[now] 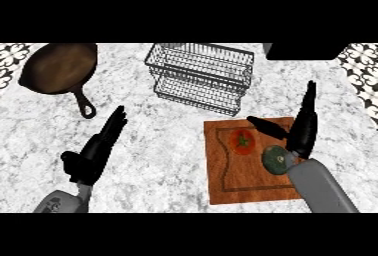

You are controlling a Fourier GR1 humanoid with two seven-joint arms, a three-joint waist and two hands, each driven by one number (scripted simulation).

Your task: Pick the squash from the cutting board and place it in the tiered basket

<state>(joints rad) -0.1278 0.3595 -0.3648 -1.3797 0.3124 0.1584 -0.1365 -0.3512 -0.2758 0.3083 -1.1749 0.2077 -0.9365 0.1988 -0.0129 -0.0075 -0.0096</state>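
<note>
A dark green round squash (276, 159) lies on the right part of the wooden cutting board (230, 180), partly hidden under my right wrist. A red tomato (242, 141) sits on the board to its left. My right hand (301, 131) hovers over the board's upper right, open, its fingers pointing away and its thumb stretched left toward the tomato. The black wire tiered basket (199, 76) stands behind the board, near the counter's far edge. At the lower left my left hand (96, 152) rests open over the counter.
A brown cast-iron skillet (59, 67) sits at the far left, its handle pointing toward the middle of the counter. A dark block (303, 51) stands at the far right corner. Marble counter (162, 145) lies between the left hand and the board.
</note>
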